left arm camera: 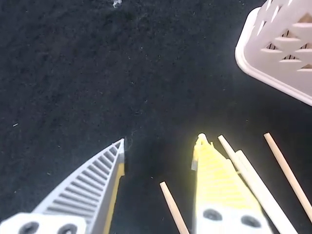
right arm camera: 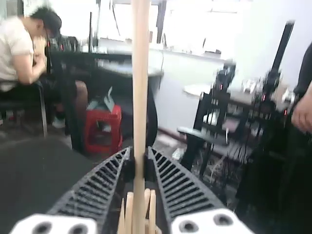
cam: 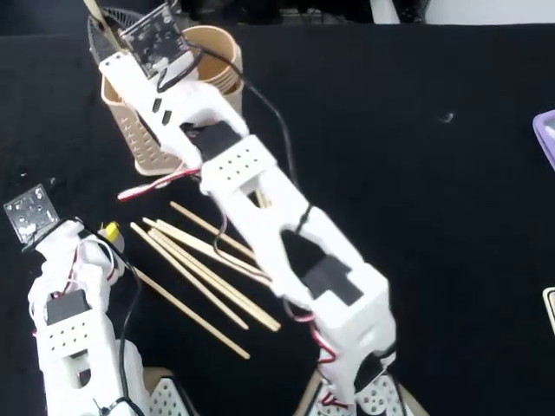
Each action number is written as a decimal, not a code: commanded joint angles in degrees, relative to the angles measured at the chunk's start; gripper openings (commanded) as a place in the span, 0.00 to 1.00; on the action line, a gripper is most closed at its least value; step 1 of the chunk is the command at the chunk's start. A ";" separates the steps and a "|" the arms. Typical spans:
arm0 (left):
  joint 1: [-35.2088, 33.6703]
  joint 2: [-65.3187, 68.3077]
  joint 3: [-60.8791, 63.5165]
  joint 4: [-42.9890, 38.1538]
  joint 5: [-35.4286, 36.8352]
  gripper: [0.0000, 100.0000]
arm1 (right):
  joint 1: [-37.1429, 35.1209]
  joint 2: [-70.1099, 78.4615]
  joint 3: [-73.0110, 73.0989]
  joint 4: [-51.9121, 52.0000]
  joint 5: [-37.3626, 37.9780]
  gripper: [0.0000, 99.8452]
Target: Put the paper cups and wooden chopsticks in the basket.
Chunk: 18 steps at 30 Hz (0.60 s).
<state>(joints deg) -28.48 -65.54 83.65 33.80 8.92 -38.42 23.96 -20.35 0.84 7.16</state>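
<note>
No text, number, label or sign can be read in any of the views.

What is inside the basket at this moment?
At one end, paper cups stand in the basket. The right arm covers much of the rest, but wooden chopsticks can be seen standing inside.
</note>
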 commanded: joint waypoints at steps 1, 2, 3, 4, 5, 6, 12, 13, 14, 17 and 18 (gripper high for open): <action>-0.04 -0.88 -0.57 -0.62 0.00 0.22 | 1.23 0.48 -3.38 -1.85 -0.09 0.01; -0.04 -0.88 -0.57 -0.62 0.00 0.22 | 1.32 0.92 -3.38 -1.85 -0.09 0.01; -0.04 -0.88 -0.57 -0.62 0.00 0.22 | 1.41 1.19 -3.38 -1.85 -0.09 0.01; -0.04 -0.88 -0.57 -0.62 0.00 0.22 | 1.67 1.45 -3.30 -1.67 -0.09 0.01; -0.04 -0.88 -0.57 -0.62 0.00 0.22 | 1.76 1.71 -3.30 -1.49 -0.09 0.01; -0.04 -0.88 -0.57 -0.62 0.00 0.22 | 1.76 1.89 -3.21 -1.49 -0.09 0.01; -0.04 -0.88 -0.57 -0.62 0.00 0.22 | 1.23 2.33 -2.33 4.48 -0.44 0.08; -0.04 -0.88 -0.57 -0.62 0.00 0.22 | 0.97 2.33 -2.51 6.15 -0.53 0.11; -0.04 -0.88 -0.57 -0.62 0.00 0.22 | 0.79 2.33 -2.77 7.74 -0.79 0.14; -0.04 -0.88 -0.57 -0.62 0.00 0.22 | 0.70 1.10 -3.47 10.99 -4.48 0.16; -0.04 -0.88 -0.57 -0.62 0.00 0.22 | 0.70 0.31 -3.82 11.78 -5.36 0.15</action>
<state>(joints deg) -28.48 -65.54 83.65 33.80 8.92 -38.07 26.95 -20.44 10.42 4.26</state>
